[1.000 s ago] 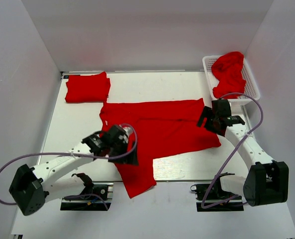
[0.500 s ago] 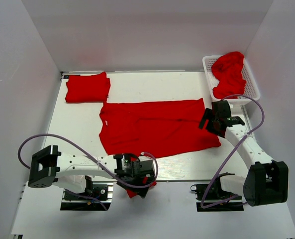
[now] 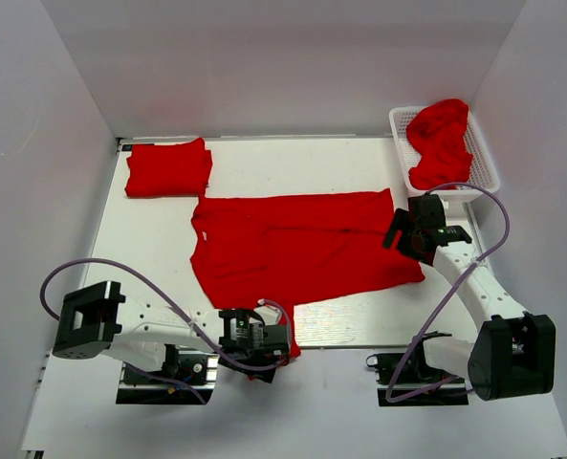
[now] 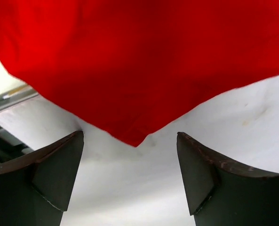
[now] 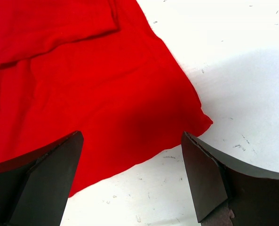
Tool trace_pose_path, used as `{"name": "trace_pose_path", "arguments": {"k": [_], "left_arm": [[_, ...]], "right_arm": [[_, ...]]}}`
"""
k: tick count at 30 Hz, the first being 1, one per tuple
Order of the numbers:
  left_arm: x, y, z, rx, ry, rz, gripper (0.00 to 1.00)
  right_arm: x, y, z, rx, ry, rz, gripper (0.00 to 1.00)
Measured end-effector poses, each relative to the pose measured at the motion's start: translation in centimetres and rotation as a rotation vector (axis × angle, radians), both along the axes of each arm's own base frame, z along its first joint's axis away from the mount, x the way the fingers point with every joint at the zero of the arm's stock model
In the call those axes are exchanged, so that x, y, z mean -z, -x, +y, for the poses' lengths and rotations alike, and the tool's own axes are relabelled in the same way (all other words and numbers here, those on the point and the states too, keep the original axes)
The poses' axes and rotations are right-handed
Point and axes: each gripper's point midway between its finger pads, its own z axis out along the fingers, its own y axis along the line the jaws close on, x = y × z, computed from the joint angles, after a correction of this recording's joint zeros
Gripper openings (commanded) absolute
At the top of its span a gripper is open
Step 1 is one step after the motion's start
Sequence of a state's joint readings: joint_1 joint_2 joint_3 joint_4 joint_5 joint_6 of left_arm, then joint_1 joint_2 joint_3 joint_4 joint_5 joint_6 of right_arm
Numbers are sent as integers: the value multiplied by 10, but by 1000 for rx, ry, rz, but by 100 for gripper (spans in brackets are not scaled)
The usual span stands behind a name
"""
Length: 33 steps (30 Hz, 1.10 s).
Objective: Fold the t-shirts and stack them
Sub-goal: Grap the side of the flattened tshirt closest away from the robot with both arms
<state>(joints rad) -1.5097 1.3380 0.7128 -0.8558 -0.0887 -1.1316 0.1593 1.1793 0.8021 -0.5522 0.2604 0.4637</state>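
One red t-shirt point(image 3: 302, 247) lies spread flat mid-table; a second sits folded point(image 3: 168, 168) at the back left. A third is crumpled point(image 3: 440, 136) in the basket. My left gripper point(image 3: 269, 342) is low at the table's near edge, over the spread shirt's front flap. In the left wrist view it point(image 4: 130, 176) is open, and the flap's pointed corner point(image 4: 135, 140) lies between the fingertips. My right gripper point(image 3: 398, 235) hovers over the shirt's right edge. It point(image 5: 130, 181) is open above that shirt's hem, near the corner point(image 5: 203, 123).
A white lattice basket point(image 3: 395, 120) stands at the back right corner. White walls close in the table on three sides. Both arm bases and a metal strip point(image 3: 359, 325) run along the near edge. Bare tabletop point(image 3: 302, 158) shows behind the spread shirt.
My left arm has shifted further toward the near edge and now covers most of the front flap. The right arm has barely moved.
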Motion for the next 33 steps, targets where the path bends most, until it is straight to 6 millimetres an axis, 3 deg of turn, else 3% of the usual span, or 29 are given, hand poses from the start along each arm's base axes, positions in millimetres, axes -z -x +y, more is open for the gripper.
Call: {"name": "trace_pose_path", "arguments": {"k": [6,9,13,14,16,17,18,26,33], "left_arm": [[6,-5,-1,-36,30,-27,83],[6,-6,0,-47,40,-34,74],[11,-8,8,-53,-20,-46,50],[11,-8,8,-55,-30,-45,39],[11,-7,1,-62,-30,-35,26],[11,-5,-3,-62,-29,-28,10],[11,-4,-7,-69,-29,-19,3],[3,-12,-8,-101,-99,-66,0],[-43,-42,-16,-173,60,-202,0]], "right_arm": [[0,0,0,0,0,0,90],[0,0,0,0,0,0,90],[0,0,-1,2,2,-2,90],[0,0,-1,2,3,-1,90],[0,0,-2,6,6,-2,90],[0,0,-2,9,9,-2,90],[0,0,-3,12,13,-3,90],[3,8,-14,87,37,-2,90],[27,29,-25,161,39,64,90]]}}
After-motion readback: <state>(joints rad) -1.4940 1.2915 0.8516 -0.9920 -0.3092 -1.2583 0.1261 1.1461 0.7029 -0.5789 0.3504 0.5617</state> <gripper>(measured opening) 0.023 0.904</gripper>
